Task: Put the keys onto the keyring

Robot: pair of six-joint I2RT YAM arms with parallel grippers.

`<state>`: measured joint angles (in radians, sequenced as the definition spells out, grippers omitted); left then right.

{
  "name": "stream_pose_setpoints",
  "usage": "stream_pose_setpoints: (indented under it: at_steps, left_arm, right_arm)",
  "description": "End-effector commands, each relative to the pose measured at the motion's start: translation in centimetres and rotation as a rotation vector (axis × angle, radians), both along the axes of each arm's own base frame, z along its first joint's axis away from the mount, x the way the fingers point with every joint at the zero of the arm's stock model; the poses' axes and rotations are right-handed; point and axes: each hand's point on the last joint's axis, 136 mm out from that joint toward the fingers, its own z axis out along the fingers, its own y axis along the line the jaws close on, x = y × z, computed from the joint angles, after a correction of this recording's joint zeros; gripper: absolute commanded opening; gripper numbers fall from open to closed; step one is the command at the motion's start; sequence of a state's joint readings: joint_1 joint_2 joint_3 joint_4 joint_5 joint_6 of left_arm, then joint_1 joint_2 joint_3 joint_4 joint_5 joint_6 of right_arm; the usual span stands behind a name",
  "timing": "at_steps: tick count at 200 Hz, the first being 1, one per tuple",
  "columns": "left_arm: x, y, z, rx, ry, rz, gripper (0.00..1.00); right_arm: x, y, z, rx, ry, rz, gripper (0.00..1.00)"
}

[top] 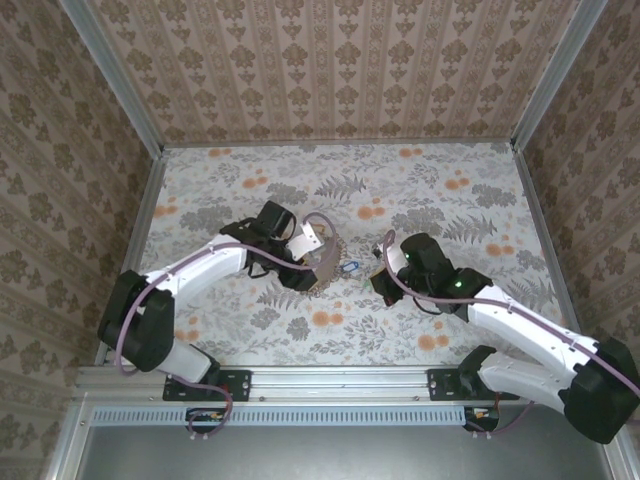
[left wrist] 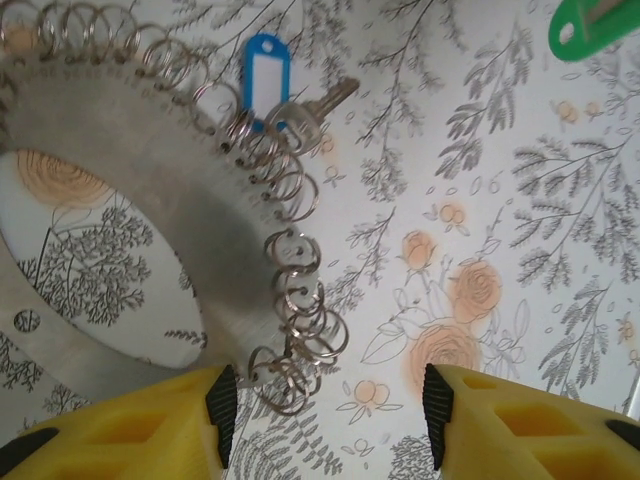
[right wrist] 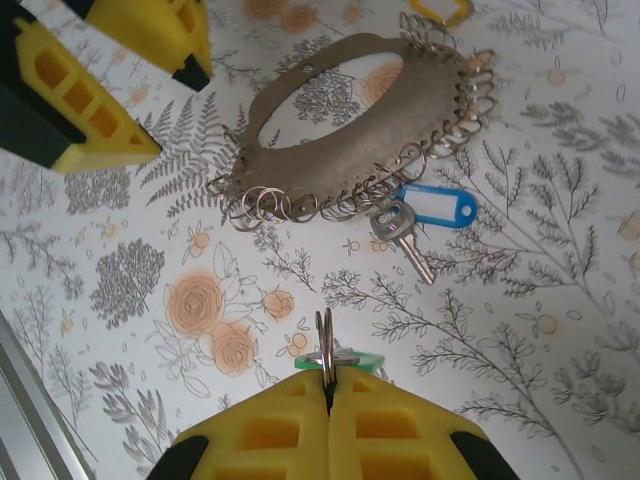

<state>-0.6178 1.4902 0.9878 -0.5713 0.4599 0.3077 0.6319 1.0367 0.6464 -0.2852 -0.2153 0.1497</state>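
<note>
On a floral worktop [top: 440,190], between two robot arms, the keyring [right wrist: 410,125] is laid flat near the middle. It is seen as a wide oval band of dull grey metal with an open centre, and its outer edge is lined with many small silvery rings [left wrist: 300,270].

A blue key [right wrist: 437,205] is hung from one of these rings. Its blue tag and its silver blade are spread on the worktop just beside the band. A yellow key [right wrist: 440,10] is glimpsed at the far side of the keyring, cut off by the picture's edge.

The left hand [left wrist: 325,420] is held low over the worktop at the keyring's edge. Its yellow fingers are parted by a wide gap, and nothing is gripped between them. Bare worktop is seen in most of that gap, and a cluster of the small rings lies just beside the pad of one finger.

The right hand [right wrist: 328,390] is set apart from the keyring, on the side where the blue key lies. Its fingers are pressed fully together, and the green key [right wrist: 365,358] is held by the split ring pinched upright between the fingertips. The green tag is partly hidden behind them.
</note>
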Motion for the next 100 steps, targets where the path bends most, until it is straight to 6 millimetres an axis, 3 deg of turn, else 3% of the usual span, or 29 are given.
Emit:
stream_pose_setpoints:
  at_steps: [1, 13, 36, 67, 100]
  left_arm:
    - [1.5, 1.0, 0.7, 0.02, 0.08, 0.139, 0.47]
    - [1.3, 0.9, 0.5, 0.018, 0.198, 0.235, 0.42]
    - [-1.2, -0.1, -1.1, 0.054, 0.412, 0.336, 0.36]
    - [-4.0, -1.8, -2.8, 0.179, 0.463, 0.352, 0.36]
    - [-3.9, -1.3, -3.8, 0.227, 0.462, 0.451, 0.37]
  right_arm:
    - [-0.3, 0.6, -1.8, 0.071, 0.109, -0.093, 0.0]
    - [-0.4, 0.4, -2.8, 0.073, 0.114, -0.104, 0.0]
    - [-0.1, 0.2, -3.5, 0.069, 0.092, -0.118, 0.0]
    - [-0.3, 0.2, -3.5, 0.049, 0.093, -0.097, 0.0]
    - [-0.4, -0.6, -4.5, -0.021, 0.102, -0.099, 0.0]
